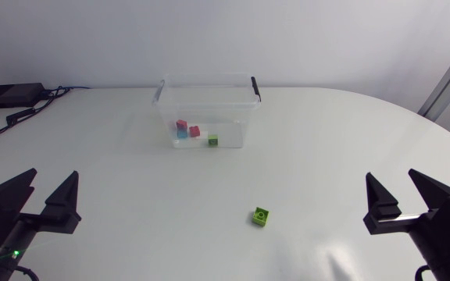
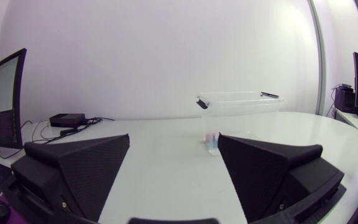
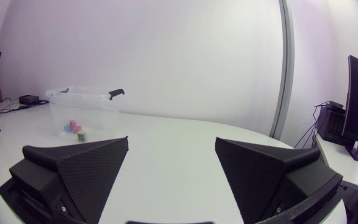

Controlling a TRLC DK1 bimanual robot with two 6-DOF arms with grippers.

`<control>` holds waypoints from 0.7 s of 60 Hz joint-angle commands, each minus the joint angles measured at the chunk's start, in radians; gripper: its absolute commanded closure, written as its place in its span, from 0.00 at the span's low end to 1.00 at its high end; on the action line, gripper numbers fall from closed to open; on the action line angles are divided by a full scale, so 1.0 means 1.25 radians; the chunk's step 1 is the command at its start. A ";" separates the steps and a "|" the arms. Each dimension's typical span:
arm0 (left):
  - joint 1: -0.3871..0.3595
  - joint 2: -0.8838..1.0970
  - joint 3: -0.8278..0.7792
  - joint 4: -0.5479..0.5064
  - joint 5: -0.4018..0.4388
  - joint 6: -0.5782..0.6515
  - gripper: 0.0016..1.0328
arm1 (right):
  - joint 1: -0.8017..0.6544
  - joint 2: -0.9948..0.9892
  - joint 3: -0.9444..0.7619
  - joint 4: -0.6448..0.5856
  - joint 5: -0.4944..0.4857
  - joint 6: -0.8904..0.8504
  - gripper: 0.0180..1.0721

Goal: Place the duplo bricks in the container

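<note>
A green duplo brick (image 1: 262, 216) lies loose on the white table, nearer my right arm. The clear plastic container (image 1: 244, 125) stands at the back middle and holds a pink brick (image 1: 182, 124), a blue one (image 1: 182, 133), a red one (image 1: 194, 131) and a green one (image 1: 212, 140). My left gripper (image 1: 47, 192) rests open at the near left, nothing between its fingers. My right gripper (image 1: 401, 192) rests open at the near right, well right of the loose brick. In the left wrist view the container (image 2: 241, 106) is far ahead of the open gripper (image 2: 174, 162). In the right wrist view the container (image 3: 79, 102) sits far ahead of the open gripper (image 3: 171, 163), off to one side.
A black box (image 1: 10, 95) with cables (image 1: 30, 112) lies at the table's back left corner. The black latch (image 1: 255, 87) of the container sits on its right rim.
</note>
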 commanded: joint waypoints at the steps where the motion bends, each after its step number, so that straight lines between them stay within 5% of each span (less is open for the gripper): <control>1: 0.000 -0.008 -0.014 0.003 0.005 0.005 0.04 | 0.006 -0.005 -0.016 0.007 -0.001 -0.008 0.04; 42: 0.000 -0.008 -0.014 0.003 0.005 0.005 0.04 | 0.020 0.005 -0.015 -0.001 -0.001 -0.025 0.05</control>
